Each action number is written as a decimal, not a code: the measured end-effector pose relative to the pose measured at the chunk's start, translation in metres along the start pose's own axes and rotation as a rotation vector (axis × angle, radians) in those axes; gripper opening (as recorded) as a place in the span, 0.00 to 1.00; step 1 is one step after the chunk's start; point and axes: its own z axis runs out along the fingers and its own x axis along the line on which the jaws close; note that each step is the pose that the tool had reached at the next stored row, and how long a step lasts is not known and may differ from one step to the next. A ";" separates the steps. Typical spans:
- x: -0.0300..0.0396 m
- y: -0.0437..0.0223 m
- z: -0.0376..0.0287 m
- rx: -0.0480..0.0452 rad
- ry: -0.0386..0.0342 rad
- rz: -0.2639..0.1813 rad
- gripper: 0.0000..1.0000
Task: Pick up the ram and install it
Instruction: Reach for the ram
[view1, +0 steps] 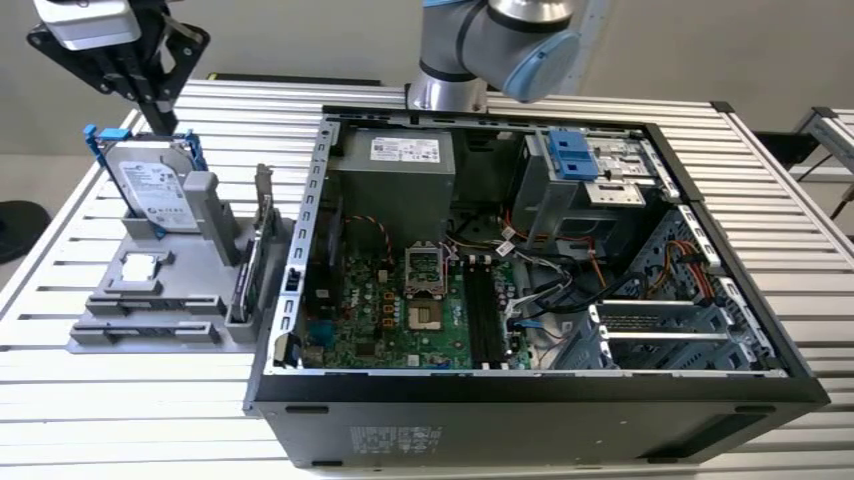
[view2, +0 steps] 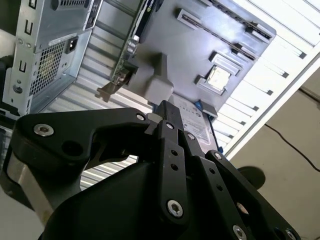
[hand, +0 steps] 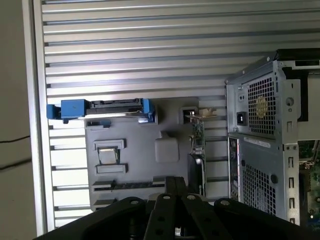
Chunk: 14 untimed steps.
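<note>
Hung over the drive end of the grey holder in the exterior view, tool drawn narrow, fingers together with nothing seen between them. Held no part. Found the ram as a thin dark strip on edge in a long slot at the holder's other end, past the square pocket and well apart from the tool; likely the ram, not certain at this angle. Not yet lifted, not yet in the case.

Judged the step in hand as the reach for the ram. Best done by centring over the strip's middle, turning the wrist to set the fingers across the thin board rather than along it, and opening just wider than the board before descent. Called for a straight drop, a grip on the top edge clear of the chips, and a lift in line with the slot, without twist. Called also for care beside the card, upright on edge near the slot's end.

Counted one tool, two ram strips, one drive in a blue frame, one card with a bracket, one holder with one square pocket and two long slots, and one open case on the slatted worktop. Saw dark long sockets on the board inside the case, number unclear.
</note>
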 end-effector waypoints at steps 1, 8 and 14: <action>0.0021 -0.0001 0.0000 0.0000 -0.0001 0.000 0.00; 0.0148 -0.0010 -0.0002 0.0000 0.0000 0.000 0.00; 0.0249 -0.0018 -0.0003 0.0000 0.0000 0.000 0.00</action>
